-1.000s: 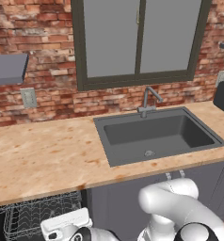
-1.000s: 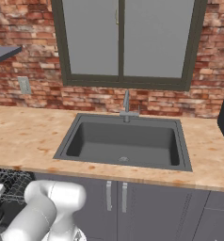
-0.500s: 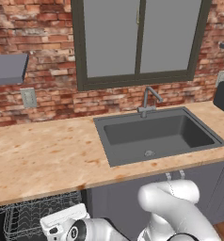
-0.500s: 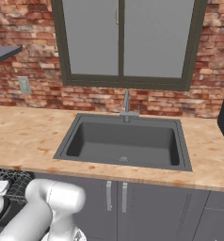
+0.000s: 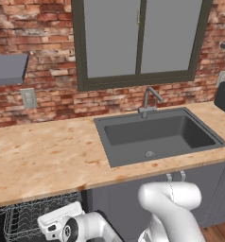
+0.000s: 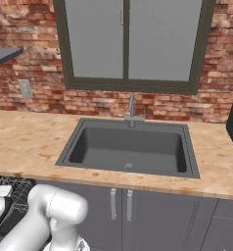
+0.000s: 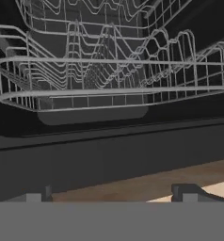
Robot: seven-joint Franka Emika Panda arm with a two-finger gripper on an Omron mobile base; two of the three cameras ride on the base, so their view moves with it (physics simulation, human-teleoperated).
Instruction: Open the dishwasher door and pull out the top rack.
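Your top rack sits straight ahead of the fingers, under the tabletop left of the sink. It looks light and stiff; hook its front rail. The fingers stand wide, holding nothing.

In the left base view the top rack shows just a wire corner below the counter; the white arm covers its right part and the picture's bottom edge cuts it. In the hand view the rack runs off both sides. The claw shows two finger tips, mostly cut off below, their spacing hard to judge.
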